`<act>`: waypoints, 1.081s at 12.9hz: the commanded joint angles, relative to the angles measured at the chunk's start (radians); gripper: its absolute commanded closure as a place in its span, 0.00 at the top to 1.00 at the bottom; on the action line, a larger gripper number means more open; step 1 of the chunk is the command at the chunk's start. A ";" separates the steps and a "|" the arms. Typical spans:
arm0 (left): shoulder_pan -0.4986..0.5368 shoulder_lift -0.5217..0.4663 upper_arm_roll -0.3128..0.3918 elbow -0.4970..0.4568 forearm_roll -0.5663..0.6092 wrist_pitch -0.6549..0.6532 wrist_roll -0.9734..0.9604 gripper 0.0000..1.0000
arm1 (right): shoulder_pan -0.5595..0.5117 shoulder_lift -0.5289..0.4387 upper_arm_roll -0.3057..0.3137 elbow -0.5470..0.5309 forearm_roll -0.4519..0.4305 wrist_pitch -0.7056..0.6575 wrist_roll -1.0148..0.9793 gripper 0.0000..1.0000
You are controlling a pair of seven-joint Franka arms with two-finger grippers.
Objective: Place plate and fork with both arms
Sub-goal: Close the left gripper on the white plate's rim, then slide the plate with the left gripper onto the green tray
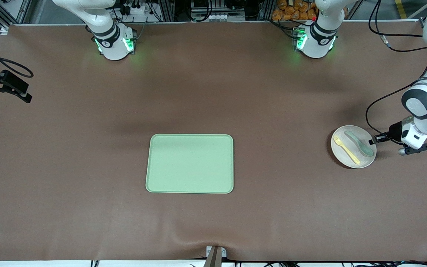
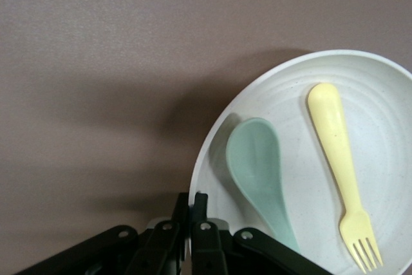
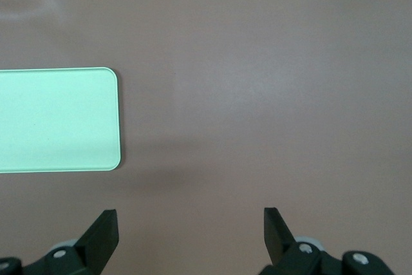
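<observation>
The round pale plate (image 1: 348,158) lies near the left arm's end of the table. On it lie the pale yellow fork (image 1: 346,149) and a grey-green spoon (image 1: 360,144). My left gripper (image 1: 372,141) is at the plate's rim beside the spoon. In the left wrist view its fingers (image 2: 192,199) are shut on the rim of the plate (image 2: 386,114), next to the spoon (image 2: 257,165) and the fork (image 2: 338,152). My right gripper (image 3: 190,214) is open and empty, high over bare table toward the right arm's end (image 1: 22,94).
The rectangular light-green tray (image 1: 190,163) lies mid-table, nearer the front camera, with nothing on it; part of it shows in the right wrist view (image 3: 58,120). Brown cloth covers the table. A black cable loops beside the plate.
</observation>
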 commanded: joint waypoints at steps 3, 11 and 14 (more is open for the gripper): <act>-0.004 0.018 -0.057 0.039 -0.067 0.000 0.009 0.00 | 0.000 0.004 -0.003 0.013 0.012 -0.004 -0.011 1.00; -0.145 0.027 -0.209 0.194 -0.056 -0.026 -0.145 0.00 | 0.000 0.004 -0.003 0.013 0.012 -0.004 -0.011 1.00; -0.289 0.041 -0.207 0.248 -0.053 -0.038 -0.219 0.00 | 0.000 0.004 -0.003 0.013 0.012 -0.004 -0.011 1.00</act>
